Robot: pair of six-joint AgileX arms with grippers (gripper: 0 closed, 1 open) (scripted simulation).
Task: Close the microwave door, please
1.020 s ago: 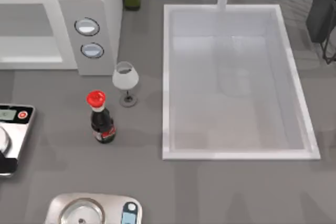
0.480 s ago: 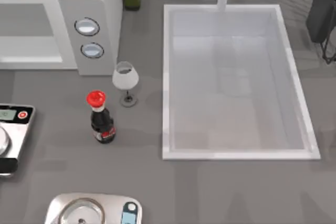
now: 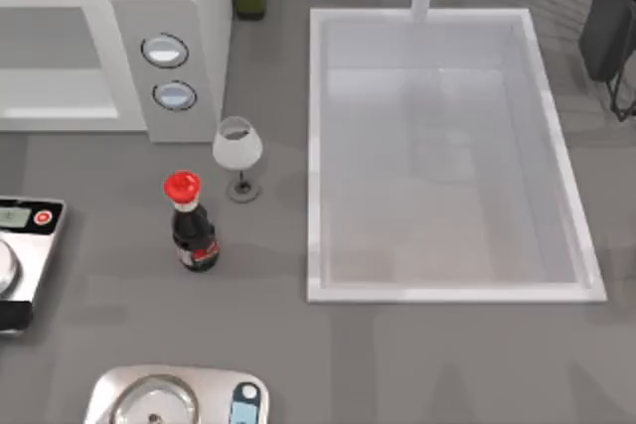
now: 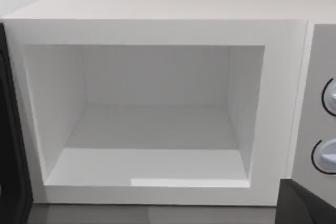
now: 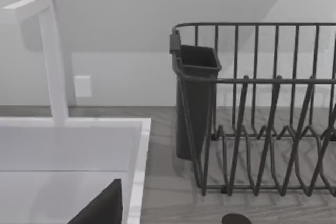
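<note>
The microwave door (image 4: 9, 145) stands open: in the left wrist view its dark edge runs down one side of the frame, swung out from the hinge beside the microwave (image 4: 157, 9), whose bare white cavity faces the camera with its two round dials (image 4: 328, 129) on the far side from the door. From above, the microwave sits at the worktop's (image 3: 278, 345) back left corner, its open mouth and dial panel showing. Just in front of the dials stand a wine glass (image 3: 237, 151) and a soy sauce bottle (image 3: 189, 225), both near where anything reaching for the door might pass. A steel scale (image 3: 25, 245) lies at the left edge, a second one at the front edge, and the sink (image 3: 313, 146) takes the middle. The left arm is aimed squarely at the cavity; whether its fingers are spread or closed I cannot tell. The right arm idles by the dish rack (image 5: 262, 108), its fingers likewise impossible to judge. This looks like the approach step, the door not yet contacted. Next, the left arm should get behind the door's outer face and sweep it round toward the dial side until it meets the frame.
</note>
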